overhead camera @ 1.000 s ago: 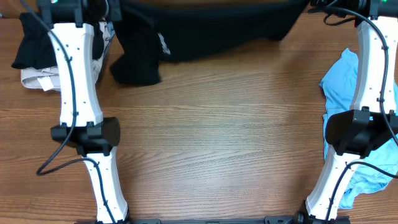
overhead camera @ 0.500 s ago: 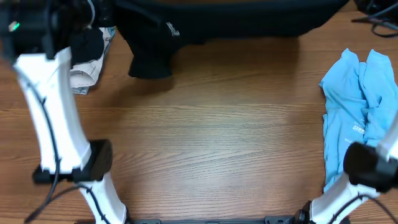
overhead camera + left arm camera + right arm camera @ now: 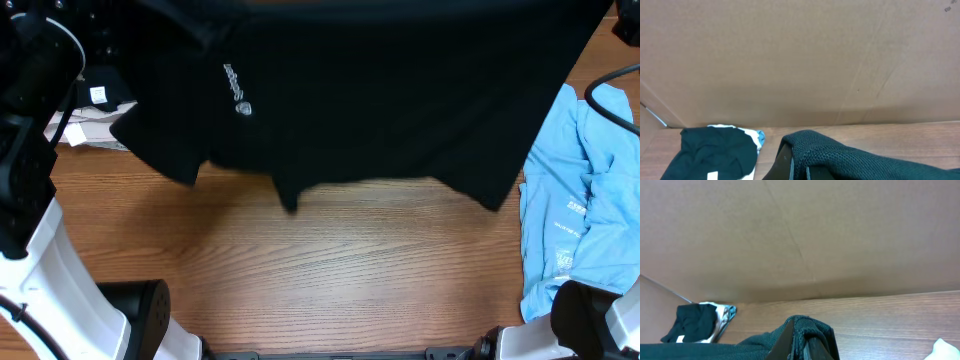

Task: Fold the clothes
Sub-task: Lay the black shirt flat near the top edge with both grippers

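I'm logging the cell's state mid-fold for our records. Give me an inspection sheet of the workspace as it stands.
Surface: wooden table, wood grain showing across the front half.
Job's things: black garment held up and spread across the back, white logo showing; light blue T-shirt crumpled at the right edge.
Clutter: pile of dark and pale clothes at the back left.
Grippers: left gripper and right gripper each shut on the black garment's edge.
Cables: black cable looping above the T-shirt.
Surroundings: cardboard wall behind the table.
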